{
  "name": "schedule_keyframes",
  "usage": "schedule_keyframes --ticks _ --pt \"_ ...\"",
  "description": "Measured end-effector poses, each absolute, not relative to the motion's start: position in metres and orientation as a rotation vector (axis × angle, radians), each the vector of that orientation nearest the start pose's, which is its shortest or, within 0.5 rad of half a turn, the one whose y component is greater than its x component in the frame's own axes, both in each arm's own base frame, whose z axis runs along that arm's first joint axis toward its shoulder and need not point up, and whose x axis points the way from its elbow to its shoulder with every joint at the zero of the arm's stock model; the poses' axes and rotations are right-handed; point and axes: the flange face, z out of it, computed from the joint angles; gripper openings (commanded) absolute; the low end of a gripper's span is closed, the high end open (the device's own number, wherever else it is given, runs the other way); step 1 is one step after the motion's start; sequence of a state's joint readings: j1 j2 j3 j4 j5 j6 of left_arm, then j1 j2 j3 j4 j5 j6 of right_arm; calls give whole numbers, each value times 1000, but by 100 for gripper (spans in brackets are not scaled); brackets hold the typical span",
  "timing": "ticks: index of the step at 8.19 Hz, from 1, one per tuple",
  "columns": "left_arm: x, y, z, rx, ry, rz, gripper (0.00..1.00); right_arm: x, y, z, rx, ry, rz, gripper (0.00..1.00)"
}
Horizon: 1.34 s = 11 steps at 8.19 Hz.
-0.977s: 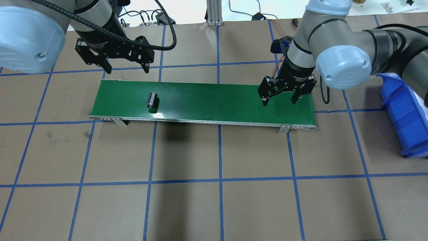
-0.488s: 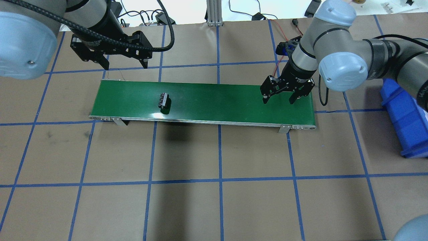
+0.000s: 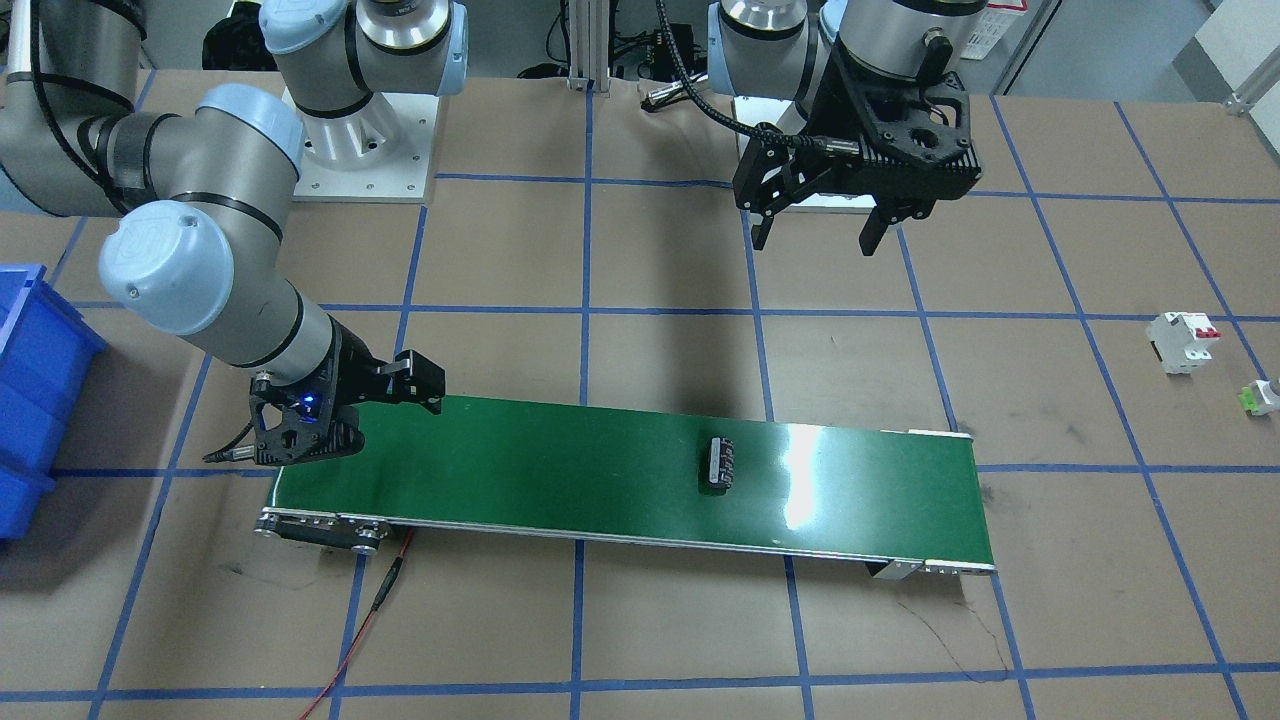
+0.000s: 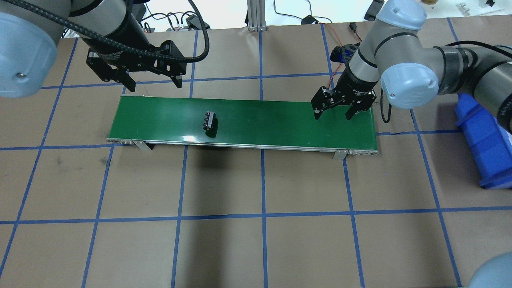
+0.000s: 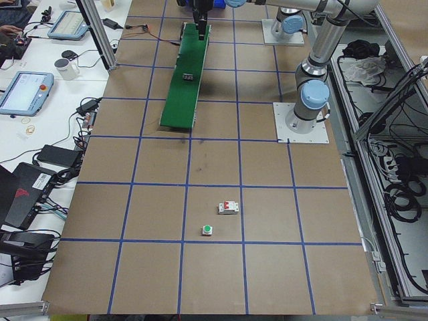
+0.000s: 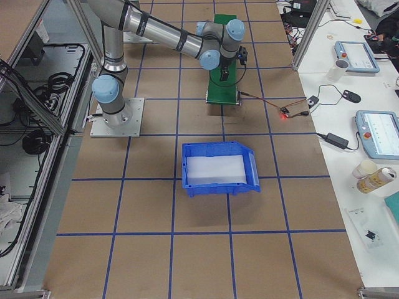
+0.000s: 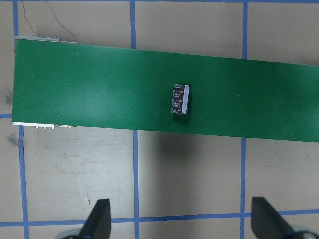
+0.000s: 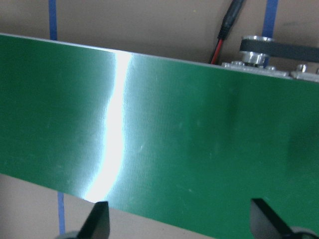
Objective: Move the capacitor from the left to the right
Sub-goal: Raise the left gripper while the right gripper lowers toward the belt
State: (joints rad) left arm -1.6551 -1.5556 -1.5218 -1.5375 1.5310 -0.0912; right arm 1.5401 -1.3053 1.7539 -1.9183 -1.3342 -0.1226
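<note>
The capacitor (image 4: 210, 121), a stubby dark cylinder, lies on its side on the green conveyor belt (image 4: 264, 120), left of the belt's middle. It also shows in the front view (image 3: 719, 464) and the left wrist view (image 7: 181, 99). My left gripper (image 4: 154, 85) is open and empty, raised behind the belt's left end, apart from the capacitor. My right gripper (image 4: 332, 117) is open and empty, low over the belt's right end. In the right wrist view (image 8: 179, 224) only bare belt lies between its fingers.
A blue bin (image 4: 486, 140) stands on the table to the right of the belt. In the front view a white breaker (image 3: 1180, 340) with a red switch and a small green-and-white part (image 3: 1262, 397) lie far out on my left. A red cable (image 3: 370, 610) runs from the belt's right end.
The capacitor has travelled to the right along the belt. The right gripper has shifted slightly toward the belt's back edge. The left gripper has stayed behind the belt's left end.
</note>
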Motion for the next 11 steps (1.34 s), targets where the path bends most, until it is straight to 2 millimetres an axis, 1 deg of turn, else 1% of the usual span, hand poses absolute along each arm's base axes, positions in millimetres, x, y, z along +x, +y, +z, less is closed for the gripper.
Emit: schedule_keyframes --ticks 2,7,8,9,10,11 --pt "-179 -479 523 -7 3190 -146 100 138 -568 298 -127 2922 5 100" --pt "-179 -478 520 -7 3192 -136 100 137 -571 294 -136 2938 -24 99" --pt "-179 -478 520 -6 3192 -135 100 137 -571 293 -138 2944 -23 94" --pt "-179 -478 520 -5 3192 -135 100 140 -571 291 -148 2958 -19 95" --pt "-179 -478 520 -5 3192 -135 100 147 -569 288 -173 2988 -12 97" --pt "-179 -479 520 -4 3192 -135 100 155 -567 286 -198 3011 -12 97"
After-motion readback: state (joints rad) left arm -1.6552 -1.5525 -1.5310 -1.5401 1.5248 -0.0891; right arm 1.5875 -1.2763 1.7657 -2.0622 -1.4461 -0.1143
